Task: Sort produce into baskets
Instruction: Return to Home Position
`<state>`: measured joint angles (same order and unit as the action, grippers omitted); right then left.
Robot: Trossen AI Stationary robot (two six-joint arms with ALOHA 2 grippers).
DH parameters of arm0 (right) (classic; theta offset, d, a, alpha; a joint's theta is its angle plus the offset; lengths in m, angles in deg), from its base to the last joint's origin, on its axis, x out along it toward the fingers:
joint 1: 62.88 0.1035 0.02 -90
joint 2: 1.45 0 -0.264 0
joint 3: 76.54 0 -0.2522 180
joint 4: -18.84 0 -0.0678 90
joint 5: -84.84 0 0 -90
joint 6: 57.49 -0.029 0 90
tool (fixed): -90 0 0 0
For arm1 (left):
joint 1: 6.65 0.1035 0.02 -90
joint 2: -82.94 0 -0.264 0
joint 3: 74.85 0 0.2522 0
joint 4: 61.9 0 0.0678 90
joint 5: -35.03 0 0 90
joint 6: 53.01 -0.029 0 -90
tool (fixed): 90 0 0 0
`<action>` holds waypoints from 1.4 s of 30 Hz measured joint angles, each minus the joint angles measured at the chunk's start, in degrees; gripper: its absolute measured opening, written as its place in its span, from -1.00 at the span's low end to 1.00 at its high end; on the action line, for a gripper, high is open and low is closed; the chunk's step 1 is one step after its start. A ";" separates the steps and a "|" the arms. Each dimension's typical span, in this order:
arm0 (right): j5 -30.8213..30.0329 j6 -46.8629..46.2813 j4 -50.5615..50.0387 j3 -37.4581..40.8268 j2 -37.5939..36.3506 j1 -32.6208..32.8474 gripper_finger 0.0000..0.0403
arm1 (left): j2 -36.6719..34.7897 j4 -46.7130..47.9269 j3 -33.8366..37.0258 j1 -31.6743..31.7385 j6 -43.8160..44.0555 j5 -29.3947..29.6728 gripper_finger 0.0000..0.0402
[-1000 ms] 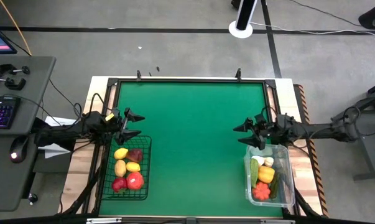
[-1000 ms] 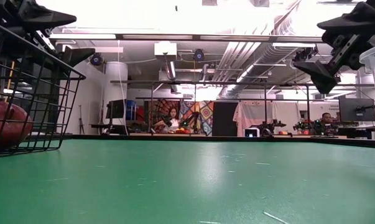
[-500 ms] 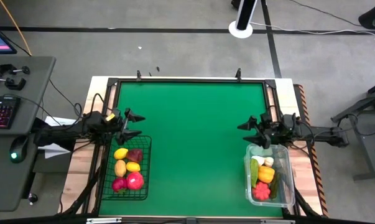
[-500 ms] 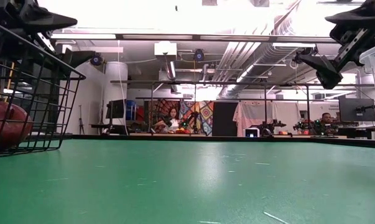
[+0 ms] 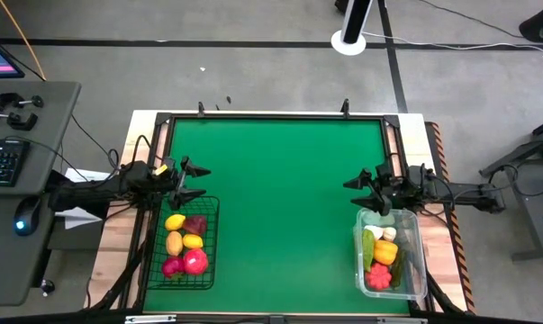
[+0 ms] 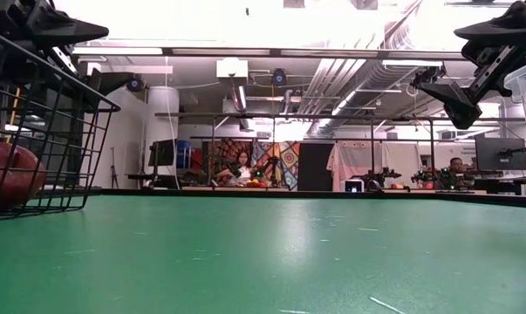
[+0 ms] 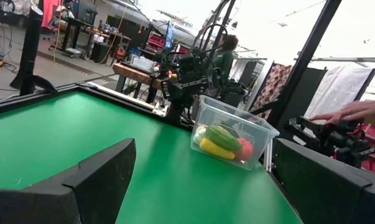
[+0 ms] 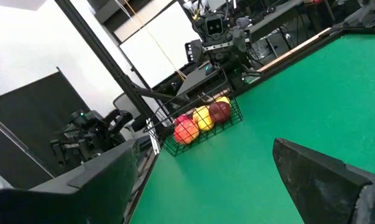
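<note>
Where the green tabletop (image 5: 280, 171) reaches its 9 o'clock edge, the left pincer (image 5: 199, 181) hovers with its two dark fingers spread wide and nothing between them, just beside the 12 o'clock end of the black wire basket (image 5: 217, 236). That basket sits at about 8 o'clock on the tabletop and holds six toy pieces: a yellow lemon (image 5: 175, 221), a dark red apple (image 5: 196, 224), a tan-yellow piece (image 5: 174, 243), a small yellow piece (image 5: 193, 240), a small red piece (image 5: 172, 266) and a bright red tomato (image 5: 195, 262). At the 3 o'clock edge the right pincer (image 5: 353, 195) hovers, likewise spread wide and empty, just beside the 12 o'clock end of the clear plastic bin (image 5: 421, 265). The bin sits at about 4 o'clock and holds a green piece (image 5: 368, 250), a white piece (image 5: 388, 233), an orange-yellow piece (image 5: 385, 252) and a red piece (image 5: 376, 277), packed close together.
</note>
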<state>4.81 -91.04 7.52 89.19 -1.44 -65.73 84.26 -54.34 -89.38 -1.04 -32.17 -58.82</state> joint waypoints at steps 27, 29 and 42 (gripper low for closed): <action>-11.70 33.45 -1.35 0.00 -0.02 7.88 0.79 | 0.00 0.00 -0.02 0.00 0.00 0.00 0.82; -11.68 33.43 -1.35 0.00 -0.02 7.33 0.79 | 0.00 0.00 -0.02 0.00 0.00 0.01 0.82; -11.56 33.54 -1.33 0.00 0.10 6.21 0.79 | 0.00 0.00 -0.02 0.00 0.00 0.00 0.82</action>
<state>-6.75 -57.50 6.19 89.19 -1.34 -59.52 84.26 -54.34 -89.41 -1.04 -32.17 -58.82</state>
